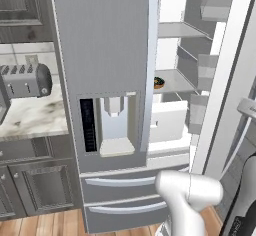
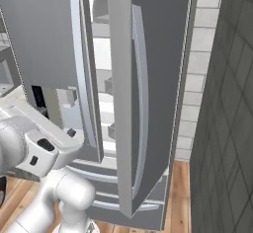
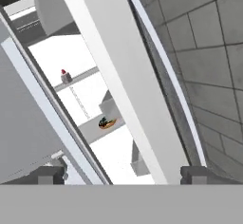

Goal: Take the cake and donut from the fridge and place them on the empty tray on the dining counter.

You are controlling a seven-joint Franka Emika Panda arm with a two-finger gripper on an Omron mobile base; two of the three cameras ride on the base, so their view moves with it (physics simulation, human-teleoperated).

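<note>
In the left base view, the tall grey steel fridge (image 1: 107, 55) stands with its right door swung open; a small dark ring, likely the donut (image 1: 159, 83), sits half hidden behind the door handle on a white shelf.

The right base view shows the open door edge-on, hiding the shelves.

In the hand view, the gripper (image 3: 122, 174) is spread wide and empty; the small white cake (image 3: 65, 76) with red topping sits on a shelf, too tiny to make out.

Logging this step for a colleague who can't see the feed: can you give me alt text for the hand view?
The fridge stands with its right door swung open, the door's edge crossing the picture diagonally. Through the gap, the white interior shows the cake on an upper shelf and the donut with dark icing on the shelf below. The hand is open, holding nothing.
</note>
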